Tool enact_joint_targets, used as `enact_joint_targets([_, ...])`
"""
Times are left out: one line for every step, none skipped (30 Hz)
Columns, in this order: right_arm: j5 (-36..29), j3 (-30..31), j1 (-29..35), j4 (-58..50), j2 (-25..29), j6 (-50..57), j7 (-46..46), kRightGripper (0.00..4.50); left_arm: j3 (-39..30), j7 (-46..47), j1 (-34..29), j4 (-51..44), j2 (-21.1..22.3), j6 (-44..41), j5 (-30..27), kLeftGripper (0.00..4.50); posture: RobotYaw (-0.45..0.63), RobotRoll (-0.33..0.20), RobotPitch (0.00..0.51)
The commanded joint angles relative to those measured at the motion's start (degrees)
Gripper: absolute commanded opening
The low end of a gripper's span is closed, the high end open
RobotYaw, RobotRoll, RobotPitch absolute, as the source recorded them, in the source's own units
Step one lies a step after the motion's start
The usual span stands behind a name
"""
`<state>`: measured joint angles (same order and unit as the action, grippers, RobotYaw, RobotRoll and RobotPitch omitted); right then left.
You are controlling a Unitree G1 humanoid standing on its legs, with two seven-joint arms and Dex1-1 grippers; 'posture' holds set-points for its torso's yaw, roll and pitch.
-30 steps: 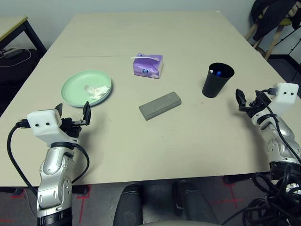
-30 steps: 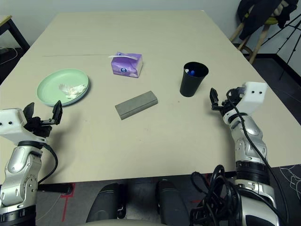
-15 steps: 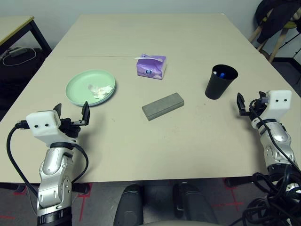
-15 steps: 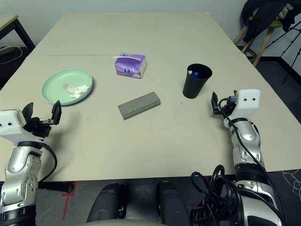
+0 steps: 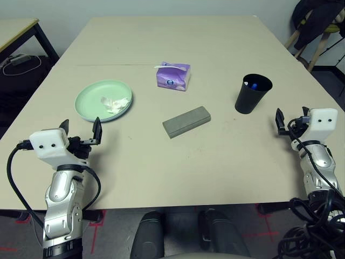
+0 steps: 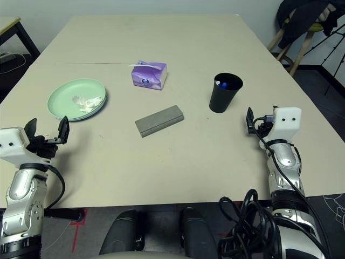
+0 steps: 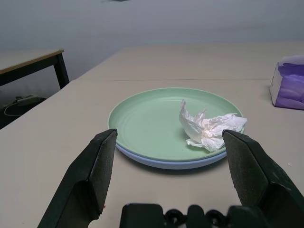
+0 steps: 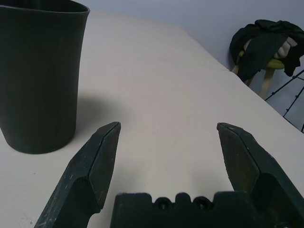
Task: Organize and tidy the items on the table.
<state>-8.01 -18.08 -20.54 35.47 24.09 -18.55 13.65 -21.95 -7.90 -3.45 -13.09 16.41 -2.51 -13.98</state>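
Left gripper [image 5: 81, 129]: hovering released near the table's near-left corner, its two black fingers [image 7: 90, 180] spread wide with nothing between them, pointing toward the stacked plates.
Right gripper [image 8: 166, 166]: hanging by the table's right edge near the front, jaws parted wide and gripping nothing, the cup sitting just ahead of it and to one side.
Mint green plate [image 5: 91, 97]: resting on the left part of the table, just beyond the left gripper, sitting on top of the light blue plate [image 7: 166, 164], whose rim is peeking out underneath.
Crumpled white tissue [image 7: 206, 128]: lying on the mint green plate, toward the side nearer the table's middle.
Grey glasses case [image 5: 186, 121]: lying closed at a slant around the middle of the table, apart from everything else.
Purple tissue box [image 5: 173, 76]: standing beyond the case, close to the faint seam line, a white sheet poking out of its top.
Black cup [image 5: 253, 94]: standing upright on the right part of the table, holding something with a blue tip inside; what it is cannot be told.
Table [image 5: 178, 162]: beige, carrying all of these things.
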Motion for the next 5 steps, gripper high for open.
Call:
enact_joint_targets([0.15,0.17,-0.22,1.78,0.41,-0.74,-0.04,4.45,-0.28,0.39,-0.26,-0.2,0.29,-0.07,0.65,4.5,0.14,0.0,0.095])
enact_joint_targets([0.15,0.2,-0.3,1.98,0.38,-0.9,-0.02,4.45,-0.21,0.44,-0.14,-0.27,0.31,-0.2,0.68,4.5,0.14,0.0,0.095])
enact_joint_targets([0.16,0.22,-0.48,2.3,0.4,-1.01,-0.01,4.45,-0.07,0.52,0.05,-0.31,0.32,-0.36,0.72,4.5,0.14,0.0,0.097])
enact_joint_targets([0.16,0.23,-0.57,2.51,0.39,-1.14,0.0,4.45,0.05,0.59,0.18,-0.43,0.3,-0.52,0.75,4.5,0.14,0.0,0.097])
enact_joint_targets([0.15,0.25,-0.7,2.73,0.38,-1.25,0.03,4.45,0.18,0.64,0.36,-0.56,0.25,-0.73,0.72,4.5,0.14,0.0,0.098])
